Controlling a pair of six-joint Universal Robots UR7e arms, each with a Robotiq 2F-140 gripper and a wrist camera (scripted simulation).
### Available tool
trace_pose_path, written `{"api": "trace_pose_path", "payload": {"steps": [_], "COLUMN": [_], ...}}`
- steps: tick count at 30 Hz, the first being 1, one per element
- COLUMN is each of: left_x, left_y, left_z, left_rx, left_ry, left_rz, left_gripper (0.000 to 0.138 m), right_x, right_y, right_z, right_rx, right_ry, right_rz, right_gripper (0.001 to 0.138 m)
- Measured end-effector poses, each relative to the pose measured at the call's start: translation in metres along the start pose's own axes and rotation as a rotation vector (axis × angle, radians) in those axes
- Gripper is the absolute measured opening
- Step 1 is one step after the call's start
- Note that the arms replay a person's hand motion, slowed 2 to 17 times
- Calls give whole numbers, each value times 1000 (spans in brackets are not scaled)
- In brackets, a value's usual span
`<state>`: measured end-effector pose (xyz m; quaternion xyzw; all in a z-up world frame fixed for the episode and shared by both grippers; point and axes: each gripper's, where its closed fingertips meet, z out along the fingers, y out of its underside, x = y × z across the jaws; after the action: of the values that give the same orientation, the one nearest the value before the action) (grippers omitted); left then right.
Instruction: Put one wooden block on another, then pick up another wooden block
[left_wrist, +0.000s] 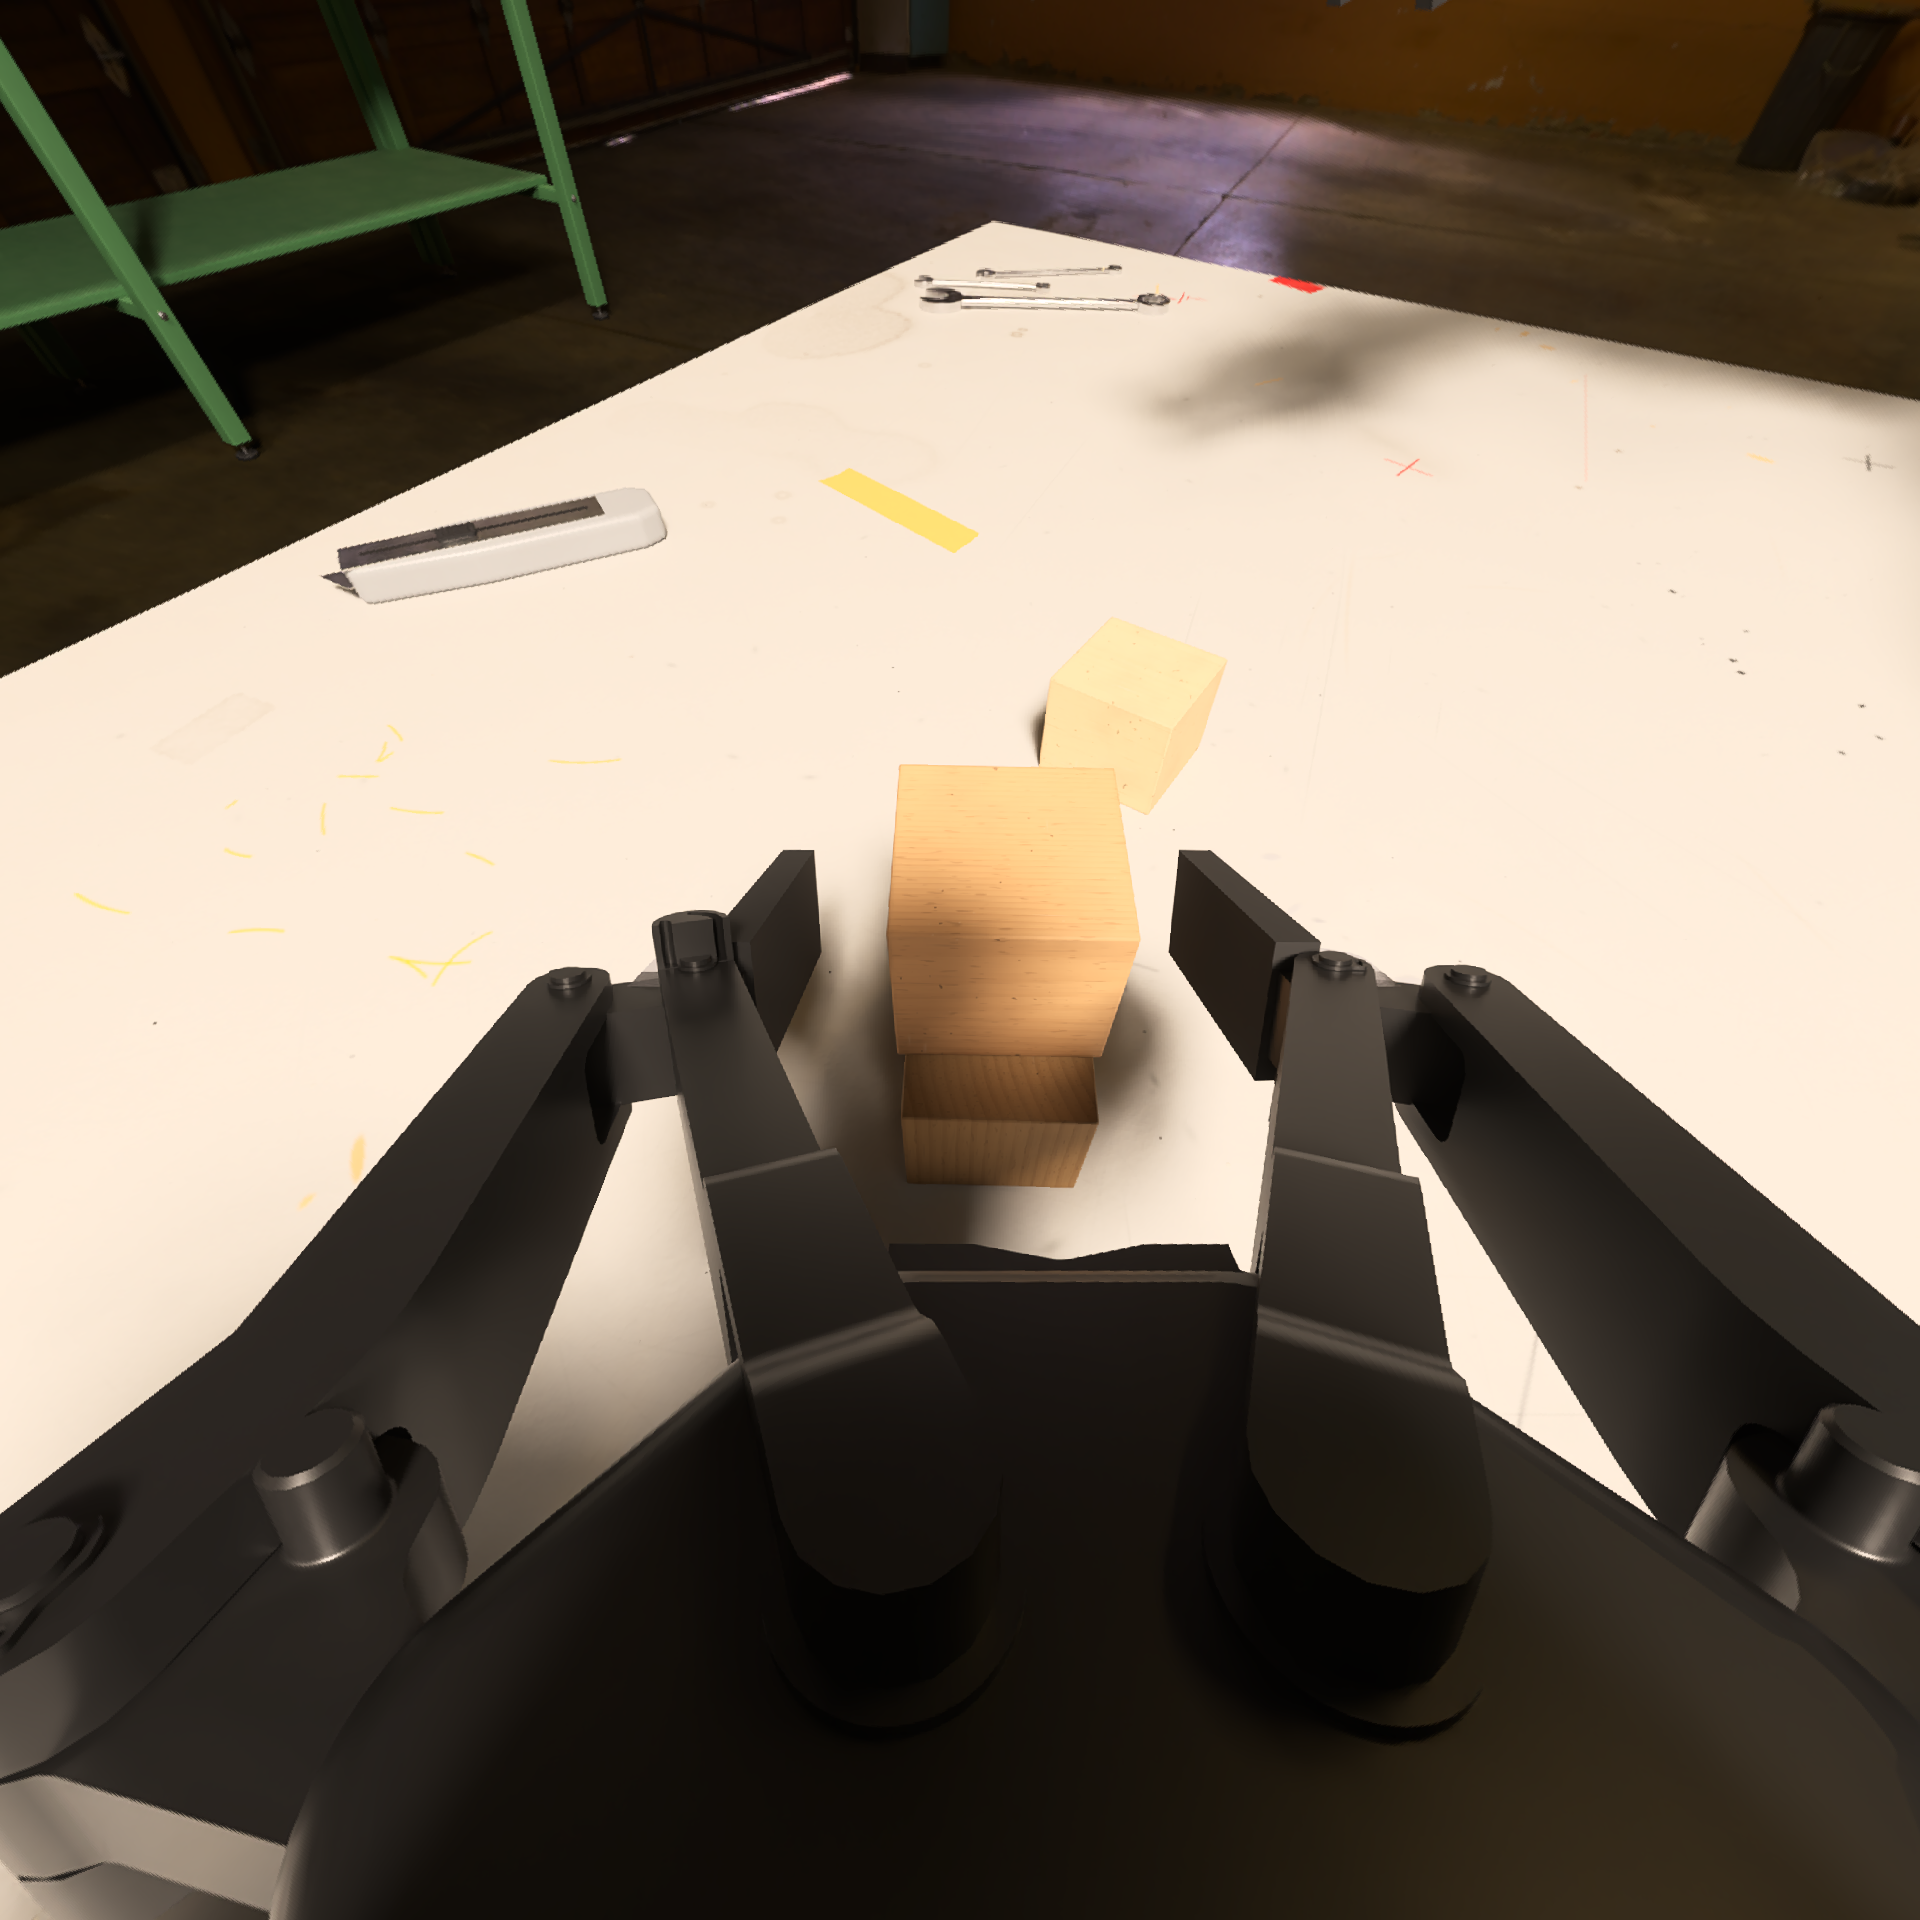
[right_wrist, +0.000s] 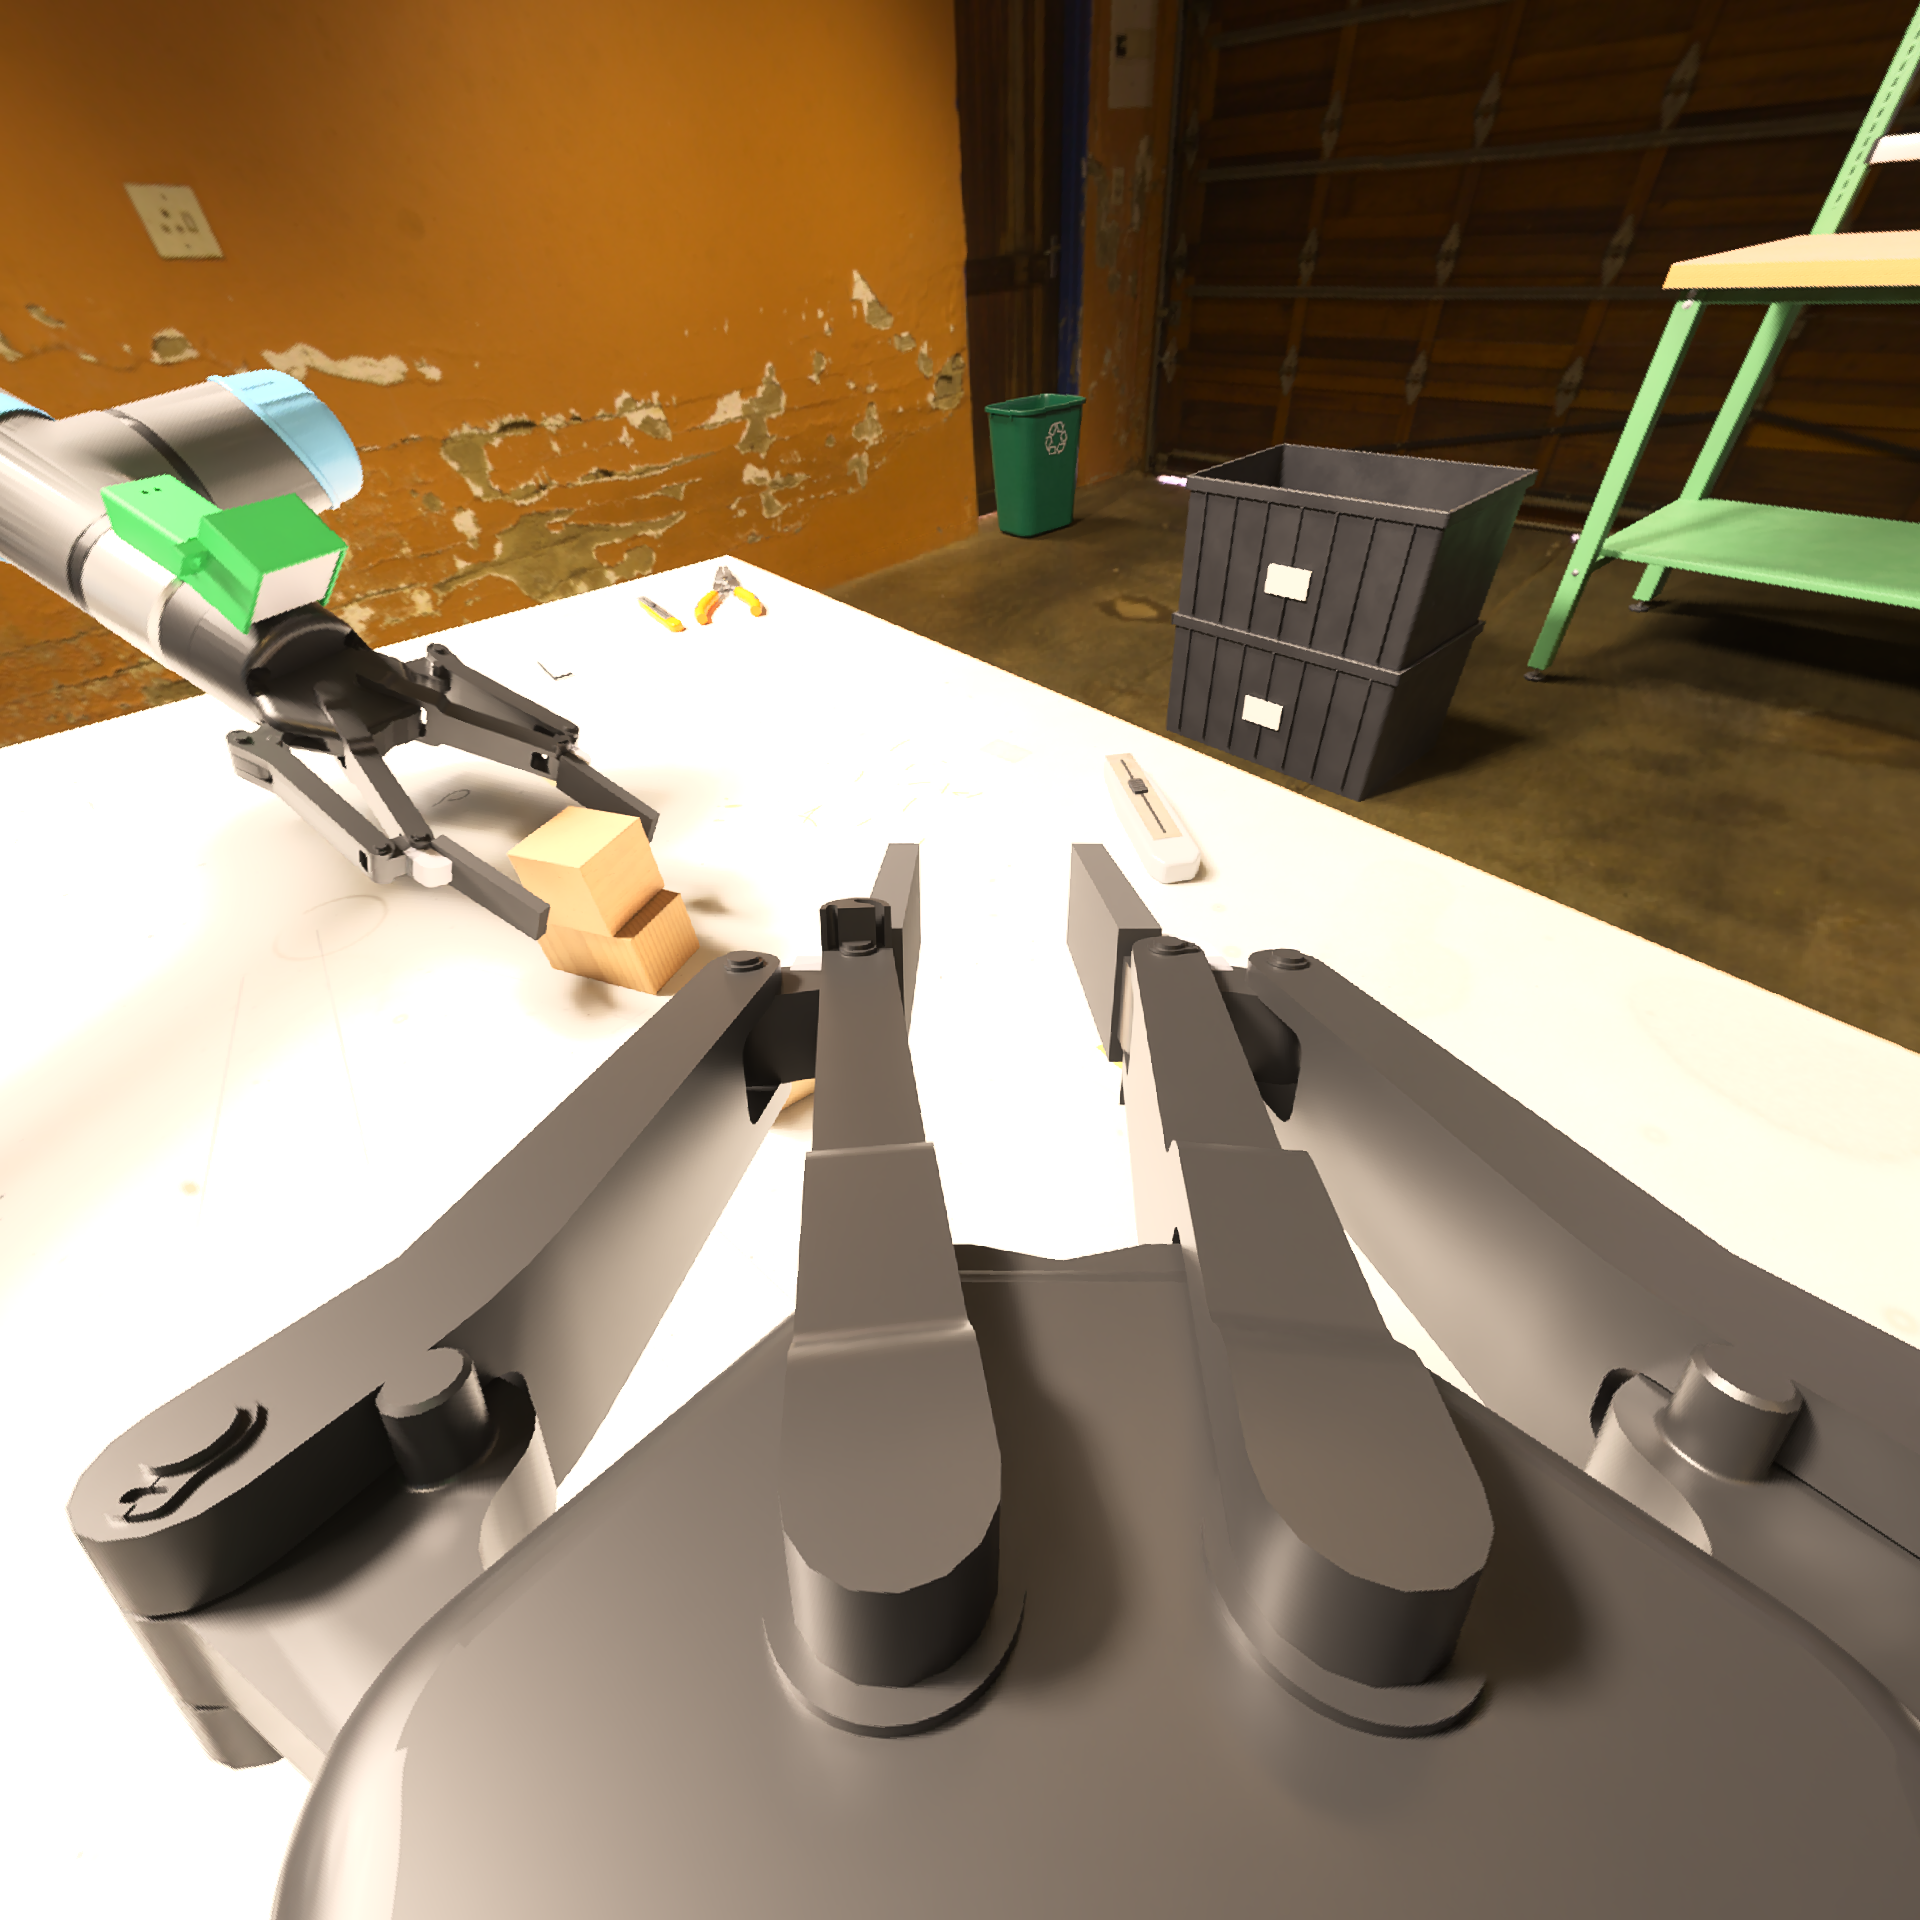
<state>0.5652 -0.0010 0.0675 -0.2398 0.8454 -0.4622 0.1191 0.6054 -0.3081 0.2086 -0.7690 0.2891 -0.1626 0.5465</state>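
Observation:
A tan wooden block (left_wrist: 1008, 904) sits, slightly turned, on a darker wooden block (left_wrist: 997, 1122) on the white table (left_wrist: 1455, 727). My left gripper (left_wrist: 997, 904) is open, with a finger on each side of the top block and a gap on both sides. A paler third block (left_wrist: 1132, 707) stands on the table just behind the stack. In the right wrist view the stack shows as the top block (right_wrist: 587, 857) on the lower block (right_wrist: 623, 945), with the left gripper (right_wrist: 592, 862) around it. My right gripper (right_wrist: 997, 883) is open and empty, low over the table.
A white utility knife (left_wrist: 499, 545), a yellow tape strip (left_wrist: 899, 509) and wrenches (left_wrist: 1039, 291) lie farther out on the table. Pliers (right_wrist: 727, 597) lie at the far edge. Stacked dark bins (right_wrist: 1340, 613), a green bin (right_wrist: 1034, 462) and green shelving (left_wrist: 312, 208) stand on the floor.

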Motion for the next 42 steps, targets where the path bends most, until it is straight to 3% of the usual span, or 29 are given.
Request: {"api": "trace_pose_path", "payload": {"steps": [9,21,27,35,42], "left_x": [-1,-8,-10,-11,-15], "left_y": [-8,-37,-52,-63,-63], "left_z": [-8,-43,-68,-101,-123], "left_rx": [48,211,315,424,473], "left_ry": [-20,-123,-180,-266,-353], "left_rz": [-15,-31,-47,-32,4], "left_gripper": [92,95,96,96,95], "right_x": [-17,-70,-91,-115,-123], "right_y": [3,17,28,47,69], "right_z": [15,52,77,109,131], "right_rx": [-5,28,66,99,44], "right_ry": [-94,-374,-475,-565,-581], "right_rz": [-35,-194,-254,-292,-318], "right_gripper": [43,58,60,62,63]}}
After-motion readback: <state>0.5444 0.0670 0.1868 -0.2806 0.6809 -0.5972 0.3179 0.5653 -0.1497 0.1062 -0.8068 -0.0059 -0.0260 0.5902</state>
